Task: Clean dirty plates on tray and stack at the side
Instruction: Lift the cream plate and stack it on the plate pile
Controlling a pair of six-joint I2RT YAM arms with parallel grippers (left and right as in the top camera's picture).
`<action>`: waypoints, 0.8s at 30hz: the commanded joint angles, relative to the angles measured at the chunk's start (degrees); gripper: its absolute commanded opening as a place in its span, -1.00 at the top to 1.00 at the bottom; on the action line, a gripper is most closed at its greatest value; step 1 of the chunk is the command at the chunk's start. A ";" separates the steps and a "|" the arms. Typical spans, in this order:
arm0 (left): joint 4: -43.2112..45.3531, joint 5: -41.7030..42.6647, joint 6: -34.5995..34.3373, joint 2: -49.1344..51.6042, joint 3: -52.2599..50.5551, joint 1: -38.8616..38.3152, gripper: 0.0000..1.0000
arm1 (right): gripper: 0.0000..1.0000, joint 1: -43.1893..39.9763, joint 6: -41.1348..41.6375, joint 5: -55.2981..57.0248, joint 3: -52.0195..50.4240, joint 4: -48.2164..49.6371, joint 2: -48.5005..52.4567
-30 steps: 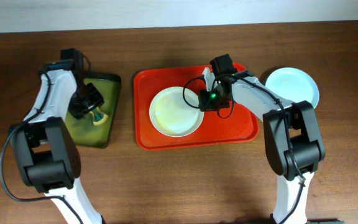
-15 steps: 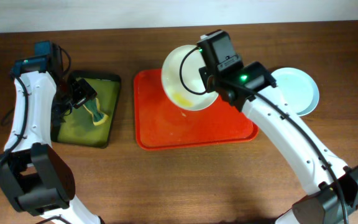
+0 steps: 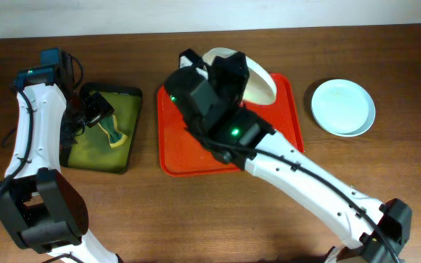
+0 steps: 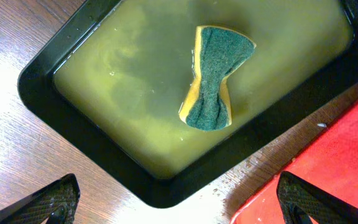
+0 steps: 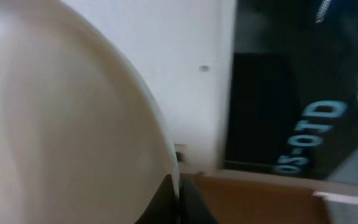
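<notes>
My right gripper (image 3: pixel 232 71) is raised high above the red tray (image 3: pixel 291 135) and is shut on the rim of a cream plate (image 3: pixel 260 86), which is tilted steeply. In the right wrist view the fingers (image 5: pixel 179 194) pinch the plate's edge (image 5: pixel 61 124). One pale blue-green plate (image 3: pixel 343 107) lies on the table to the right of the tray. No other plate shows. My left gripper (image 3: pixel 93 109) hangs open and empty over the dark tray; its fingertips (image 4: pixel 179 202) are spread wide.
A dark tray (image 3: pixel 126 157) of yellow-green liquid stands left of the red tray, with a green-and-yellow sponge (image 4: pixel 215 78) lying in it. The red tray's corner (image 4: pixel 334 180) lies close to the dark tray's rim (image 4: pixel 55 115). The right arm hides much of the red tray.
My right arm has lifted the cream plate off the red tray, raised it high and tilted it nearly on edge. My left gripper drew back from the sponge, then held still.
</notes>
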 commanded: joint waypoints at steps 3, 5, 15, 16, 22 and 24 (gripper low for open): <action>-0.09 0.39 0.11 -0.28 0.44 0.15 -0.99 | 0.92 1.75 0.20 7.58 0.72 2.43 -0.02; -0.09 0.39 0.11 -0.28 0.44 0.15 -0.99 | 0.92 -2.34 24.85 -2.10 0.66 -8.26 -0.02; -0.09 0.39 0.11 -0.28 0.44 0.13 -0.99 | 0.91 -50.88 62.01 -75.65 0.59 -26.12 3.02; -0.09 0.39 0.11 -0.28 0.44 0.15 -0.99 | 0.91 -56.15 61.99 -78.49 0.24 -26.43 3.02; -0.09 0.39 0.11 -0.28 0.44 0.13 -0.99 | 0.91 -75.54 61.99 -78.64 -8.11 -22.53 3.02; -0.09 0.39 0.11 -0.28 0.44 0.15 -0.99 | 0.92 -78.14 61.99 -78.64 -12.55 -17.64 3.02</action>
